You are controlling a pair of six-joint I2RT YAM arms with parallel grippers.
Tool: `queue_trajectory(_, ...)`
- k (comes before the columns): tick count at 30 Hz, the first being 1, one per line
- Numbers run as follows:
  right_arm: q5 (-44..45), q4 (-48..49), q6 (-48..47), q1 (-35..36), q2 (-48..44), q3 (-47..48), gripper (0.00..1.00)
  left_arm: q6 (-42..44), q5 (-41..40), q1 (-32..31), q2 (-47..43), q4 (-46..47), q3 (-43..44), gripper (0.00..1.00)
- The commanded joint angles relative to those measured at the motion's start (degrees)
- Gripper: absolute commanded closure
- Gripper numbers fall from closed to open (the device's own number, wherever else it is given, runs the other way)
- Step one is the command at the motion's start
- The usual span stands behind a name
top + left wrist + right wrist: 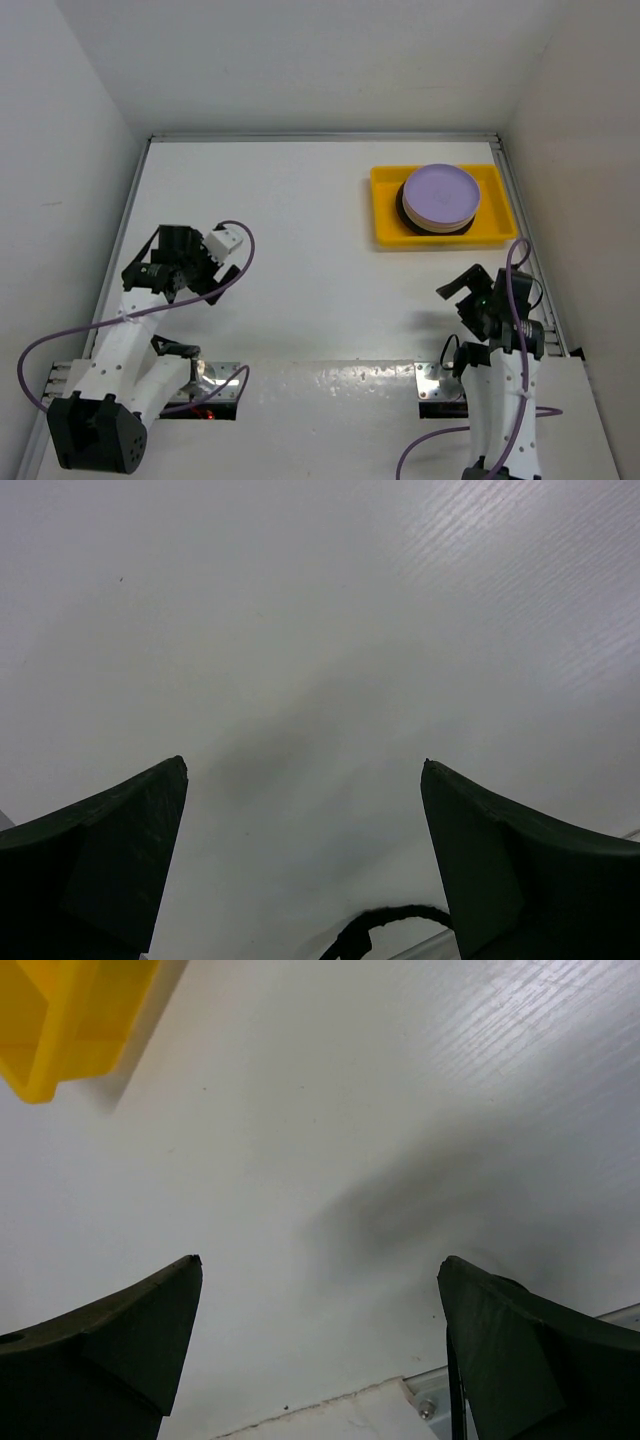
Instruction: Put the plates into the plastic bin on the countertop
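A stack of plates [439,198] with a lilac plate on top and dark-rimmed ones below sits in the yellow plastic bin [388,215] at the back right of the white countertop [300,230]. A corner of the bin shows in the right wrist view [70,1020]. My left gripper [170,262] is open and empty at the left, over bare countertop [300,680]. My right gripper [462,286] is open and empty at the near right, a little in front of the bin. No other plates are in view.
White walls [90,150] border the countertop on the left, back and right. A metal mounting rail [330,385] runs along the near edge with both arm bases. Purple cables [235,260] loop beside each arm.
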Motion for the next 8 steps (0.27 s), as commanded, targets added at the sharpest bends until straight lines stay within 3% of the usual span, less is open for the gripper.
queue_trajectory(1, -1.93, 2.91, -1.33, 0.21, -0.56, 1.7, 0.0, 0.0, -0.83, -0.62, -0.72, 1.56, 0.06, 0.0)
queue_trajectory(8, -5.11, 6.43, -4.93, 0.3, -1.43, 3.72, 0.0, -0.7, -1.35, -1.14, -0.72, 1.56, 1.37, 0.0)
